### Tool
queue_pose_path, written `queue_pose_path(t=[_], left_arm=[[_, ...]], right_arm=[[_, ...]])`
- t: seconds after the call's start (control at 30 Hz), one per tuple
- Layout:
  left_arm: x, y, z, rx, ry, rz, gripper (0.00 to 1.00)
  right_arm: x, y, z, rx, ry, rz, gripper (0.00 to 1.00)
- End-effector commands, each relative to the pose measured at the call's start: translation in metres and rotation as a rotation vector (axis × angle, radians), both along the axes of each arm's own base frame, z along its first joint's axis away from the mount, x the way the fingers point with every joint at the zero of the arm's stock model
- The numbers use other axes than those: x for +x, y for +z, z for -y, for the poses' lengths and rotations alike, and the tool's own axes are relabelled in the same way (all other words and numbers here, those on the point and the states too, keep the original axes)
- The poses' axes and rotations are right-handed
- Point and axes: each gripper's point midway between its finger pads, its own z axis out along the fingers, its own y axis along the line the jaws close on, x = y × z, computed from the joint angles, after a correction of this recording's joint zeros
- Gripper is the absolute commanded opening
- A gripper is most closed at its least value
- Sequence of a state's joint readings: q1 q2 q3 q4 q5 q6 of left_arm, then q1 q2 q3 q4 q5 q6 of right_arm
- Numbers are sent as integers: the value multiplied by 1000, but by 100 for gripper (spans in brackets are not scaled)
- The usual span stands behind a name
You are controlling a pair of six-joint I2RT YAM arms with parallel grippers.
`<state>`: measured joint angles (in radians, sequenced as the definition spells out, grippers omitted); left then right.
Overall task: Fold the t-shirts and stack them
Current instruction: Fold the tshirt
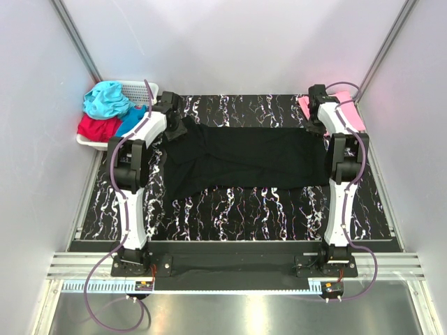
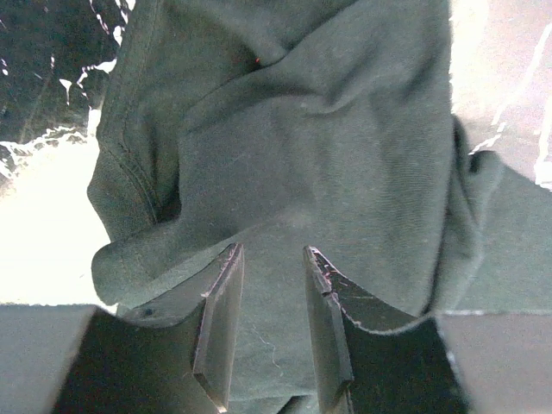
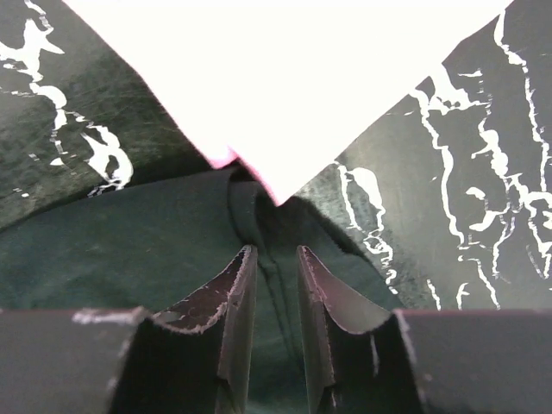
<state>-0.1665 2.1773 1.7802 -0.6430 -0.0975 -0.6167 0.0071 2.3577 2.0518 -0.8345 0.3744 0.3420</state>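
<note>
Black t-shirt [image 1: 244, 157] is lying stretched sideways across the middle of the frame on the dark marbled table [image 1: 244, 216]. Left gripper [image 2: 272, 252] is over a bunched fold of it at the upper left with open jaws, while right gripper [image 3: 276, 252] is likewise over its edge at the upper right, just beside the pink t-shirt [image 1: 349, 115]. Teal t-shirt [image 1: 105, 98], red t-shirt [image 1: 96, 128] and blue t-shirt [image 1: 133, 118] are sitting heaped in the white basket [image 1: 140, 87] at the upper left
</note>
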Motion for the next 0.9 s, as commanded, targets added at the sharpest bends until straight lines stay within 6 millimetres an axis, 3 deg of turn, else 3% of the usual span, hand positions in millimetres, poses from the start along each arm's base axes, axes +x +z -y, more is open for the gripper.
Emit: queue_pose_path(t=[0.0, 0.13, 0.33, 0.57, 0.7, 0.77, 0.8, 0.87], left_arm=[[6, 8, 3, -10, -17, 22, 38], [5, 8, 1, -8, -15, 19, 38], [5, 8, 1, -8, -13, 18, 38], [3, 6, 2, -18, -15, 10, 38], [3, 5, 3, -19, -19, 10, 38], [1, 3, 3, -19, -18, 4, 38], [1, 3, 3, -20, -20, 4, 38], [1, 3, 3, -18, -19, 2, 38]], right_arm=[[3, 2, 19, -29, -13, 2, 32], [-8, -13, 13, 23, -9, -30, 30], [-16, -12, -1, 94, 23, -7, 29], [-9, 9, 5, 15, 29, 30, 30], [-6, 29, 30, -144, -21, 49, 31], [-5, 36, 33, -158, -27, 59, 31], [-1, 39, 18, -154, 4, 71, 31], [1, 45, 14, -139, 11, 87, 31]])
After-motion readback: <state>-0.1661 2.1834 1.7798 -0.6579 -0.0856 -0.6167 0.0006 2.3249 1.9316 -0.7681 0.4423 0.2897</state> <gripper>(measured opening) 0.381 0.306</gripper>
